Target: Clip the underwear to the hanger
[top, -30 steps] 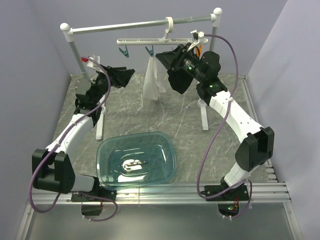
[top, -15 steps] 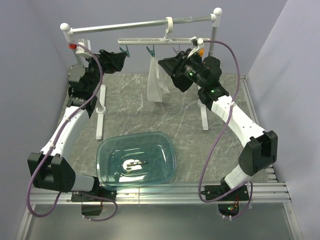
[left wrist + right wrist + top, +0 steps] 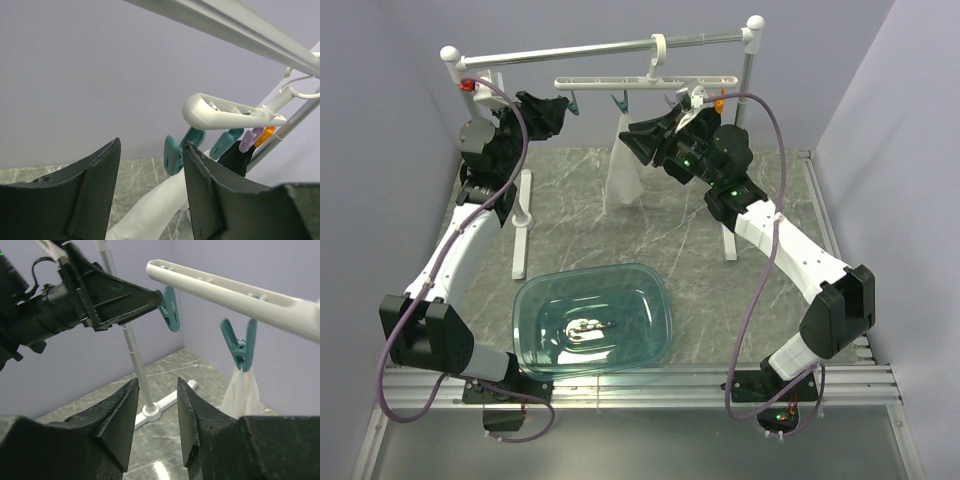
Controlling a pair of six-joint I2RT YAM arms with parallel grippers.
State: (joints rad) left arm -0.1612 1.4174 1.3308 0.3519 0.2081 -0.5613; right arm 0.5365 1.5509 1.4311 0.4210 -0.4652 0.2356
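White underwear [image 3: 623, 170] hangs from the second teal peg [image 3: 619, 101] of the hanger [image 3: 645, 81]. The right claw [image 3: 157, 382] is just beside it, jaws apart and empty. The left claw [image 3: 151, 145], also released, sits at the end teal peg [image 3: 176, 152].

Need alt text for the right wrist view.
White underwear hangs from a teal peg under the white hanger. The left gripper points at the end teal peg. Below, the right gripper is open and holds nothing.
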